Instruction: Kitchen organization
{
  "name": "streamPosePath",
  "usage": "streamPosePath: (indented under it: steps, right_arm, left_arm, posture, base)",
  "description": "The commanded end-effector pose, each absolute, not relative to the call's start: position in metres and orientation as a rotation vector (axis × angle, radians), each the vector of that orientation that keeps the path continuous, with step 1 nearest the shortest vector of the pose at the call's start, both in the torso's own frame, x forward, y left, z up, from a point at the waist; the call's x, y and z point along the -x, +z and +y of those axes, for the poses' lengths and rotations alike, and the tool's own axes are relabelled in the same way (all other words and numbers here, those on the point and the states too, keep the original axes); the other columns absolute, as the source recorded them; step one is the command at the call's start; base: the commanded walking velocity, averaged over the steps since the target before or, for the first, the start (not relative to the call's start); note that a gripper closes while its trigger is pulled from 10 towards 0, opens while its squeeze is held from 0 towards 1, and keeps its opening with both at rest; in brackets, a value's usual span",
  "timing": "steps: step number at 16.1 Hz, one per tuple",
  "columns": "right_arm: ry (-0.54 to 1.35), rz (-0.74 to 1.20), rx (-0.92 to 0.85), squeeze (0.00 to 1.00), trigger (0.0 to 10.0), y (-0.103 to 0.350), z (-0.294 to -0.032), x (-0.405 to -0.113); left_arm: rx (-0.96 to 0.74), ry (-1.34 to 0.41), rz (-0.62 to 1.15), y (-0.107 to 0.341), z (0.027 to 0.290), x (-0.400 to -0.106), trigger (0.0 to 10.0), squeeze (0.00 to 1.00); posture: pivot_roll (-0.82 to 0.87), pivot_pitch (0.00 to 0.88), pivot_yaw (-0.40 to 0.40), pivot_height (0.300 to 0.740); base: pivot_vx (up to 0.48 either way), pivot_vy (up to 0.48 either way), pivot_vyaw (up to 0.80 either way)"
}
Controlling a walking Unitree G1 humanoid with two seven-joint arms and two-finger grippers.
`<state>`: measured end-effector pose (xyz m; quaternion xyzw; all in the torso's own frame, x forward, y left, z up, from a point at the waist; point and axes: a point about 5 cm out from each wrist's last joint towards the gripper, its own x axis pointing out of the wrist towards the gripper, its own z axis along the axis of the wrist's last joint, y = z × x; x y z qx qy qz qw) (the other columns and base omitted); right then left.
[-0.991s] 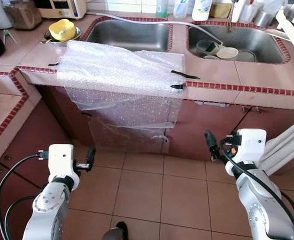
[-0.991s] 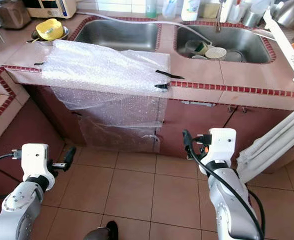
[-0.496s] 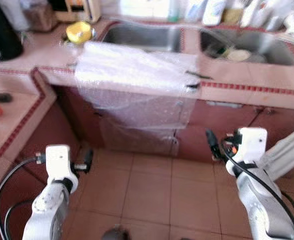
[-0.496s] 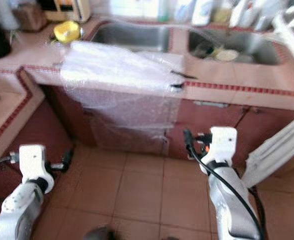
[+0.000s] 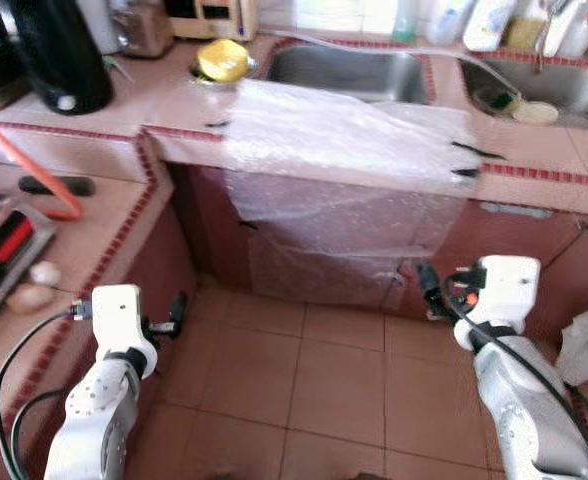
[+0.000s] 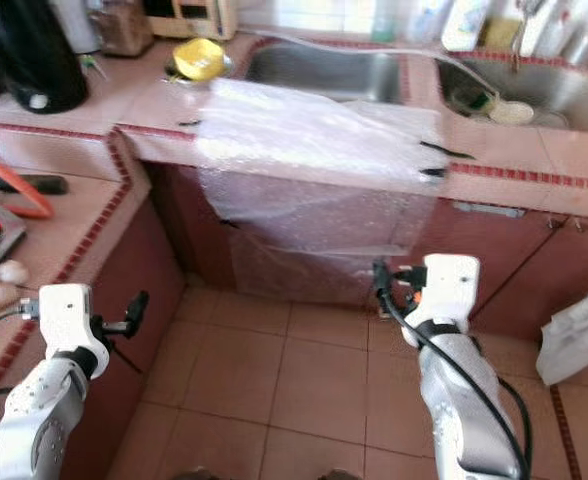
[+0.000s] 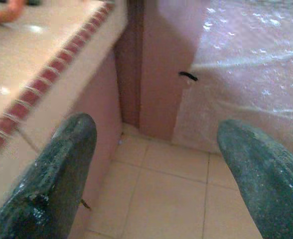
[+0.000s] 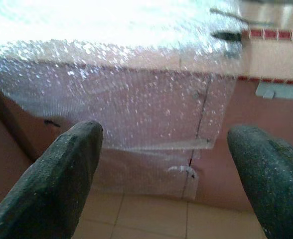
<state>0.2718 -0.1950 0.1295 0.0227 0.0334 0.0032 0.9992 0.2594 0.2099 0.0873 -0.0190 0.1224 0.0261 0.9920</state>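
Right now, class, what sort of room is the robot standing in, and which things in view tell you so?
Most likely a home kitchen: a tiled counter holds a double steel sink with dishes in one basin, bottles stand behind it, and a black kettle sits at the corner.

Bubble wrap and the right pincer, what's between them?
Only air separates the open right pincer from the bubble wrap draped over the counter edge, seen in the right eye view.
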Motion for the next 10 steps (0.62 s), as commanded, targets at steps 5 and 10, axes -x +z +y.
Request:
streamPosePath:
  steps: [5,10]
  right_arm:
    - [0.009,0.079,-0.072,0.0,10.0,0.129,-0.191,-0.274]
    - [0.007,0.074,-0.061,0.0,10.0,0.13,-0.191,-0.276]
  left_arm:
    - [0.077,-0.015,0.145,0.105,0.201,-0.271,10.0,0.0]
    - [0.122,-0.037,0.133,0.109,0.193,-0.272,10.0,0.0]
  posture:
    - [-0.04,0.149,-0.01,0.74]
    - [-0.04,0.15,-0.01,0.74]
  base:
    - [0.0,0.0,-0.45]
    - [0.0,0.0,-0.8]
